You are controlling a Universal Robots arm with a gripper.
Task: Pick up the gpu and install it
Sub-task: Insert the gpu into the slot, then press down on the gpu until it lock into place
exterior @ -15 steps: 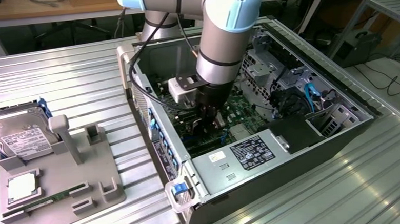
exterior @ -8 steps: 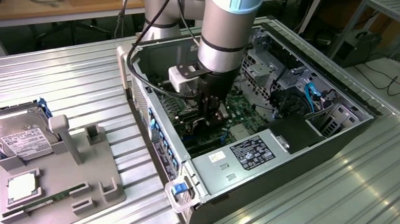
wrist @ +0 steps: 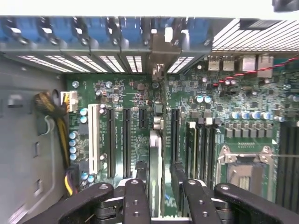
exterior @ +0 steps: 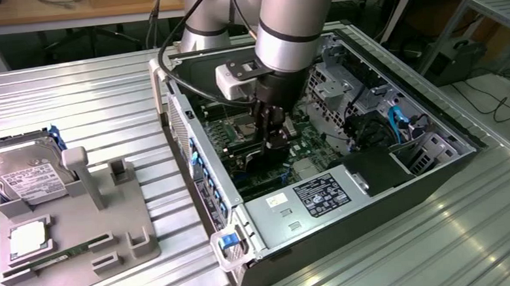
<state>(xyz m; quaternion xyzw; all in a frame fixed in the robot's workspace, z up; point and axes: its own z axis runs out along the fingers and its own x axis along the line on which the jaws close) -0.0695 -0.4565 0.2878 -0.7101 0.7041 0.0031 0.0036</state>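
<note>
Green-edged, the gpu (wrist: 155, 154) stood on edge mid-frame, between your gripper's parted fingers above the motherboard (wrist: 205, 121); had it tilted off its slot, you risked jamming the connector.

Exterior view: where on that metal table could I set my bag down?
Bare table lies at the exterior view's upper left, between the grey tray and the computer case, and at its lower right. Crowded: the tray with its hard drive, and inside the case, where the gripper is around the gpu.
</note>
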